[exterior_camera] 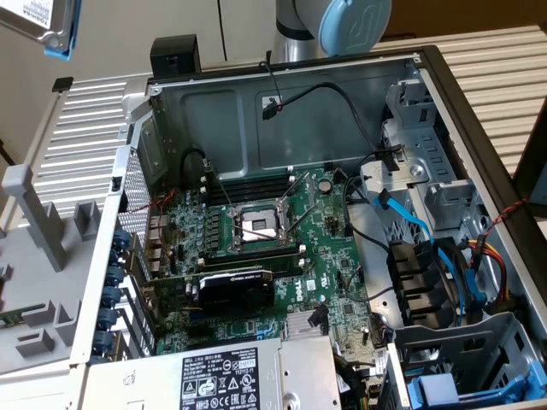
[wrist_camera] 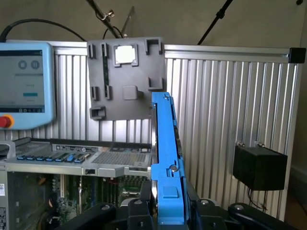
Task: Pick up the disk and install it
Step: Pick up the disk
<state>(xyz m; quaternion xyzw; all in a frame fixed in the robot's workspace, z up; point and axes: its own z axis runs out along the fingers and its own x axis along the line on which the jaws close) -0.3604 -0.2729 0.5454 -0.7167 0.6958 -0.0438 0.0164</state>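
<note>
Between the jaws, the disk [wrist_camera: 166,153] stands edge-on, clamped.

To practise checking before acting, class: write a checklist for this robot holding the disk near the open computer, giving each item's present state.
1. Disk held by gripper: ok, its blue frame is clamped.
2. Disk clear of computer case: ok, held apart, at the exterior view's left.
3. Case side open: ok.
4. Drive bay free: cannot tell.
5. Blue cables clear of the bay: cannot tell.
</note>
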